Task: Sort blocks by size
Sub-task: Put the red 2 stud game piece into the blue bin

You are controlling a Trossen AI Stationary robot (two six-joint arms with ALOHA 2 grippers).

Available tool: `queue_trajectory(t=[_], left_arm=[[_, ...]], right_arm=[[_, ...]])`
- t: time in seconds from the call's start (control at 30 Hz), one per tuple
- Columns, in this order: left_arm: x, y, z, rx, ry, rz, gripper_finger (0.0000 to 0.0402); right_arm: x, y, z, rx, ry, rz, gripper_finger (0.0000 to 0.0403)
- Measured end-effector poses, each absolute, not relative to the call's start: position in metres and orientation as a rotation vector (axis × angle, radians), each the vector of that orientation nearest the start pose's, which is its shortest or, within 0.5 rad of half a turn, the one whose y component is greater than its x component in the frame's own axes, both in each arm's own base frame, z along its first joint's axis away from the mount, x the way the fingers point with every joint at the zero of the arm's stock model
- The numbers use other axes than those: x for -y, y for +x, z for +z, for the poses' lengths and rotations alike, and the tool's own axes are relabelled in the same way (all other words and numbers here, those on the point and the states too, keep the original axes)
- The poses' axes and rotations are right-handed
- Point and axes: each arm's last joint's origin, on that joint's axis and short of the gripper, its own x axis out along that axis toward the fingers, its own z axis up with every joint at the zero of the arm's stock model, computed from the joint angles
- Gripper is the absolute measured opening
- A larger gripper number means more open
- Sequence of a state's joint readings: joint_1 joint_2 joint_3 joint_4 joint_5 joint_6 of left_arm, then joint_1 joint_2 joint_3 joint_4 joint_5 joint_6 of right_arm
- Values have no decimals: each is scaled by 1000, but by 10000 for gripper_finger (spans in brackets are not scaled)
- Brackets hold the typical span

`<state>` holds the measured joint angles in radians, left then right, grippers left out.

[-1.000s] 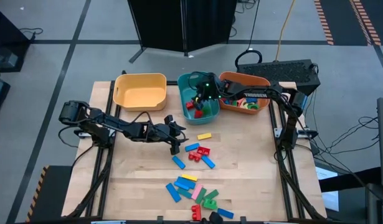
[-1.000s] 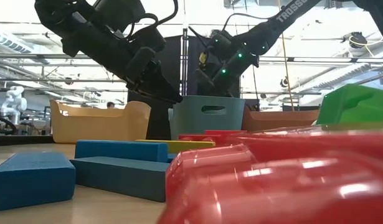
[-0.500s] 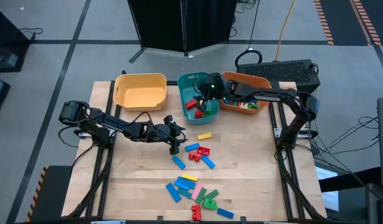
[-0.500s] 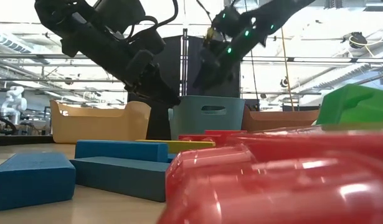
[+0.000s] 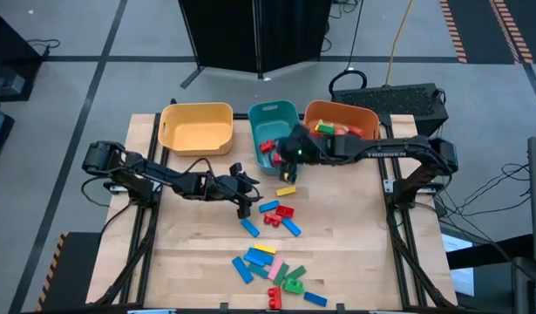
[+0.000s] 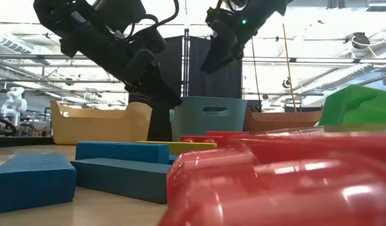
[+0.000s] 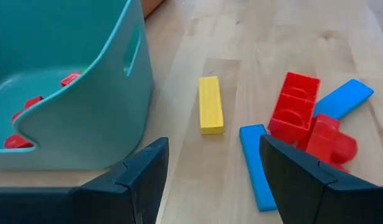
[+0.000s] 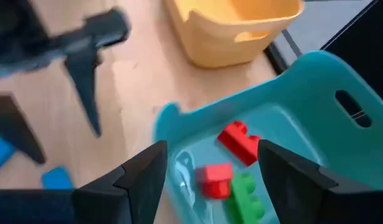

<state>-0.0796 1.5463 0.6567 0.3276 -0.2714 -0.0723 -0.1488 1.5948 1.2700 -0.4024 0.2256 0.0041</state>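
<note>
Loose blocks lie mid-table: a yellow bar (image 5: 287,190) (image 7: 210,104), red bricks (image 5: 281,213) (image 7: 302,118) and blue bars (image 5: 291,227) (image 7: 256,165). More blocks (image 5: 269,269) are heaped near the front edge. My left gripper (image 5: 244,199) (image 7: 213,180) stands open low over the table, left of the yellow bar, with nothing between its fingers. My right gripper (image 5: 283,167) (image 8: 210,180) hangs open and empty, high over the near rim of the teal bin (image 5: 273,122) (image 8: 291,106). The bin holds red (image 8: 240,142) and green (image 8: 244,200) bricks.
A yellow bin (image 5: 196,127) stands left of the teal one and an orange bin (image 5: 342,120) with several blocks to its right, all along the far edge. Bare wood lies at the table's left and right sides. Big blue and red blocks (image 6: 117,164) fill the low view's foreground.
My right gripper has risen out of the teal bin and swung toward the table's near edge, rolling a little as it went. It now hangs over the bin's near rim. My left gripper has kept still, and the loose blocks have not moved.
</note>
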Motion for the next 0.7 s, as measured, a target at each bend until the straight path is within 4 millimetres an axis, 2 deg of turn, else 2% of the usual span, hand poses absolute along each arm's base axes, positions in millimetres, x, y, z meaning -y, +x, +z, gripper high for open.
queue_trajectory(t=[0.17, 0.47, 0.6, 0.7], left_arm=[[16, 295, 165, -540, 26, 206, 241], [18, 295, 165, -540, 27, 201, 241], [19, 295, 165, -540, 27, 198, 241], [21, 295, 164, -542, 30, 190, 241]], right_arm=[[30, 347, 281, -743, -47, -314, 238], [-17, 347, 282, -720, -147, -333, 238], [-31, 344, 279, -717, -197, -361, 238], [-35, 339, 265, -749, -232, -408, 238]])
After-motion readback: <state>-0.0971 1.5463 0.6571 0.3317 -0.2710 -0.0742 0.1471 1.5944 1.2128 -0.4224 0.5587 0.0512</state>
